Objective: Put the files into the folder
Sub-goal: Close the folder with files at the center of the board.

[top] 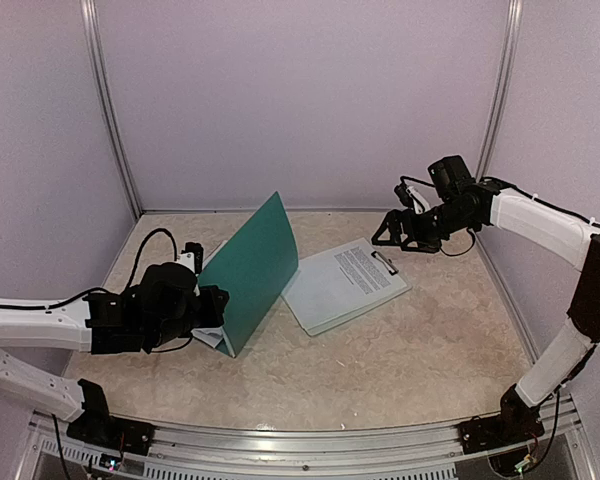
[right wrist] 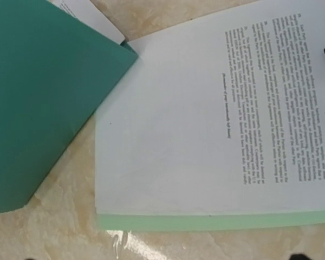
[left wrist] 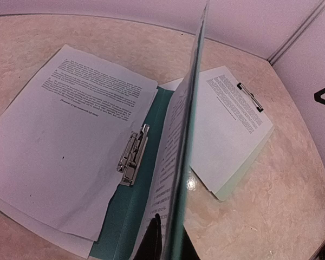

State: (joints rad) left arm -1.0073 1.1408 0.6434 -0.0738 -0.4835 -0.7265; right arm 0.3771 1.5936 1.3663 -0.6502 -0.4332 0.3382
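Your left gripper [left wrist: 163,244] is pinched shut on the near edge of the folder [top: 255,265], holding its cover leaf upright — stiff card, though it will likely bow if twisted. Some files [left wrist: 70,135] lie on the flat leaf beside the silver clip [left wrist: 132,154]; another sheet [right wrist: 206,135] rests on the mint clipboard [right wrist: 206,221], with the right gripper [top: 388,232] hovering above its far end, jaws wide apart. That paper is probably light, floppy and slick — take it by a free corner.

Teal folder [top: 255,270] half open, one leaf raised upright; white printed files [left wrist: 70,141] lying flat inside
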